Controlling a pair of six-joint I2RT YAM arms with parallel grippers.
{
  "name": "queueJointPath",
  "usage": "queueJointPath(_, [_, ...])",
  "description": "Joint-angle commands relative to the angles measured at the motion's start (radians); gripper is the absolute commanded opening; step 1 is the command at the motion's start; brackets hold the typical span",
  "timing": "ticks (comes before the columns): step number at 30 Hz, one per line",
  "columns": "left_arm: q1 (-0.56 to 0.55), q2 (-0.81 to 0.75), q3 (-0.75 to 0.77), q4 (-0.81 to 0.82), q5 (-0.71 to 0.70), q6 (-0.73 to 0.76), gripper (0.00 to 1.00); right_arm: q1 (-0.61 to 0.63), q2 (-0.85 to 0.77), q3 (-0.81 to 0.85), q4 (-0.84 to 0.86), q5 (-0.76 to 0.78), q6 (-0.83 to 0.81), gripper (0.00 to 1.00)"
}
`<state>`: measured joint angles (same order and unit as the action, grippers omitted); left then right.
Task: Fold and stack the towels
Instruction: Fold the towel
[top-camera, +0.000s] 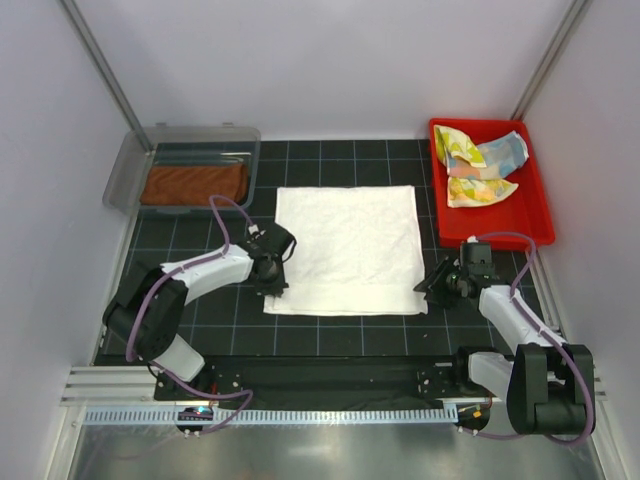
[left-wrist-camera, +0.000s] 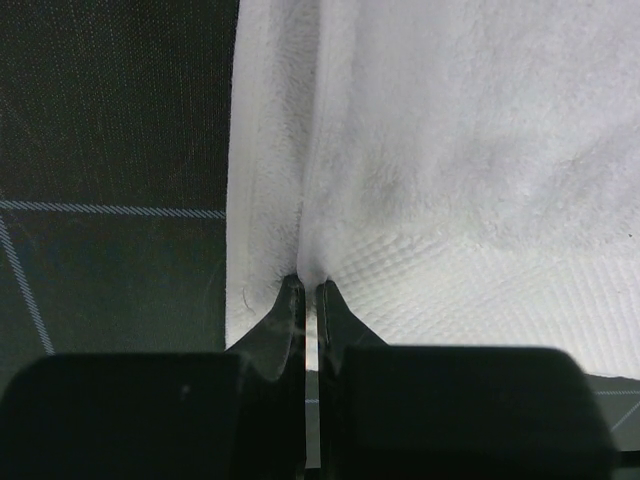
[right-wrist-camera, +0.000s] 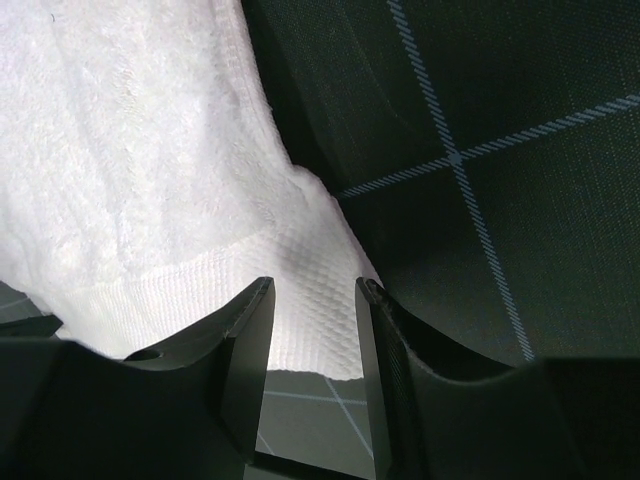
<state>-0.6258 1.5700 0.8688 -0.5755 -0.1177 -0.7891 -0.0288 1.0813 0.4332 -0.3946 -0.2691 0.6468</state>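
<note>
A large white towel (top-camera: 346, 250) lies spread flat on the dark grid mat. My left gripper (top-camera: 272, 277) is at its near-left corner, shut on a pinched ridge of the white towel (left-wrist-camera: 420, 150); the left gripper (left-wrist-camera: 310, 285) has its tips nearly together around the cloth. At the near-right corner my right gripper (top-camera: 432, 286) is open. In the right wrist view the right gripper (right-wrist-camera: 313, 290) has its jaws apart, with the corner of the white towel (right-wrist-camera: 150, 150) lying slack between and beyond them. A rust-brown towel (top-camera: 193, 185) lies folded in the clear bin.
The clear plastic bin (top-camera: 128, 172) stands at the back left. A red tray (top-camera: 535, 215) at the back right holds a pale yellow patterned towel (top-camera: 458, 147) and a crumpled light-blue towel (top-camera: 503, 152). Grey walls close in both sides.
</note>
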Motion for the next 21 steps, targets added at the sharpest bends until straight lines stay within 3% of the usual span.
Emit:
queueJointPath(1, [0.024, 0.038, -0.014, 0.017, -0.063, 0.027, 0.00, 0.003, -0.009, -0.030, 0.054, 0.025, 0.005, 0.46])
queueJointPath(14, [0.075, 0.019, -0.040, 0.046, -0.008, 0.033, 0.00, 0.003, -0.098, -0.031, 0.051, 0.067, 0.004, 0.51])
queueJointPath(21, [0.107, 0.025, -0.042, 0.051, -0.004, 0.045, 0.00, 0.004, -0.018, -0.039, 0.094, -0.002, -0.010, 0.41])
